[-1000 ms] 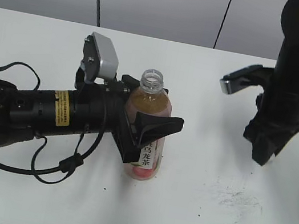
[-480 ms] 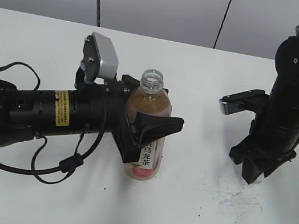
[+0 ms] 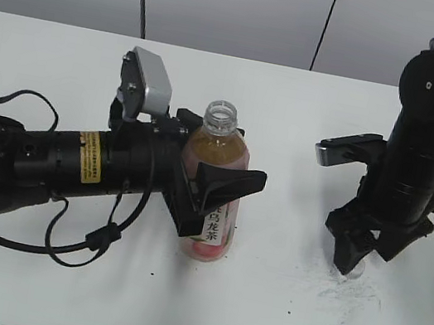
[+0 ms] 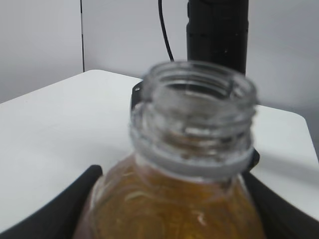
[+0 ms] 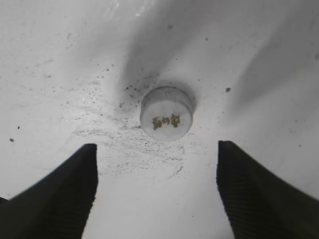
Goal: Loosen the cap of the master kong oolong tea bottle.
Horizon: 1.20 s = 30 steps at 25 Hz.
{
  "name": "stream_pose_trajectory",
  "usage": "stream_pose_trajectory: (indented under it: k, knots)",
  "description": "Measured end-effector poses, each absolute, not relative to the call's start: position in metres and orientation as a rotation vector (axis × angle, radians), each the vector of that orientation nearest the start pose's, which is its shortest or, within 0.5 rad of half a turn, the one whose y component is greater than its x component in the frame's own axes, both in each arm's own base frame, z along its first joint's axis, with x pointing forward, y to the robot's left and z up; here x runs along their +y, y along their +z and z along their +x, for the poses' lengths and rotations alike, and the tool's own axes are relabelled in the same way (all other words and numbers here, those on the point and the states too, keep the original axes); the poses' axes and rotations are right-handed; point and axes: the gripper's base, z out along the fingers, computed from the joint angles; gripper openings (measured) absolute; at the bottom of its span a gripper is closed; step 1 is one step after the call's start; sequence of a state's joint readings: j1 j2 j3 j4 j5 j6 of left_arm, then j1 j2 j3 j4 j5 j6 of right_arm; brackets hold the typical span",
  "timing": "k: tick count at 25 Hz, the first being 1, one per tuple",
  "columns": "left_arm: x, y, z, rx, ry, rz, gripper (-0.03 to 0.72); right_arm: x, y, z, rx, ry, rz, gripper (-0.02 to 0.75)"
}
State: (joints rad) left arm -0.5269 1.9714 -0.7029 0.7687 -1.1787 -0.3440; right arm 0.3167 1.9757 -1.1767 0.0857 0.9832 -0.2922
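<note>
The master kong oolong tea bottle [image 3: 221, 148] stands upright on the white table, its neck open and capless [image 4: 195, 102]. My left gripper [image 3: 213, 162] is shut on the bottle's body from the left; its black fingers flank the amber shoulder in the left wrist view [image 4: 172, 211]. The cap [image 5: 166, 113], white-grey with a small dark mark on top, lies flat on the table. My right gripper [image 5: 155, 147] is open just above the table, with the cap lying loose ahead of its fingertips. In the exterior view the right gripper [image 3: 362, 257] points down at the right and partly hides the cap.
The table [image 3: 273, 324] is white, with a patch of dark scuff marks [image 3: 346, 290] under the right gripper. A grey panelled wall [image 3: 228, 4] stands behind. Left arm cables [image 3: 94, 242] loop over the table at the front left.
My right arm has come down and a little to the left, to the table. Its gripper was shut earlier and has opened, leaving the cap on the table. The left arm and bottle have not moved.
</note>
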Motion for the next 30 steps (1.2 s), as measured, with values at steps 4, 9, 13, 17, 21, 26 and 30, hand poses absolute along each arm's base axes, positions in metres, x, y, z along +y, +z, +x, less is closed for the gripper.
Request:
stream_pose_trajectory:
  k: [4,9,13,17,21,26,30]
  knots:
    - [-0.217,0.135,0.256,1.483,-0.970,0.965,0.448,0.112,0.130,0.320,3.144,0.112,-0.893,0.577]
    - [-0.217,0.135,0.256,1.483,-0.970,0.965,0.448,0.112,0.130,0.320,3.157,0.110,-0.855,0.571]
    - [-0.217,0.135,0.256,1.474,-0.958,0.976,0.473,0.112,0.130,0.320,3.167,0.112,-0.820,0.571]
    - [-0.216,0.135,0.258,1.470,-0.931,0.974,0.557,0.113,0.130,0.320,3.170,0.119,-0.810,0.571]
    - [-0.216,0.137,0.259,1.455,-0.934,0.941,0.580,0.113,0.130,0.320,3.172,0.119,-0.803,0.571]
    - [-0.215,0.140,0.261,1.453,-0.925,0.907,0.585,0.113,0.130,0.320,3.173,0.120,-0.801,0.570]
    - [-0.214,0.158,0.261,1.403,-0.909,0.886,0.585,0.113,0.130,0.320,3.173,0.120,-0.799,0.568]
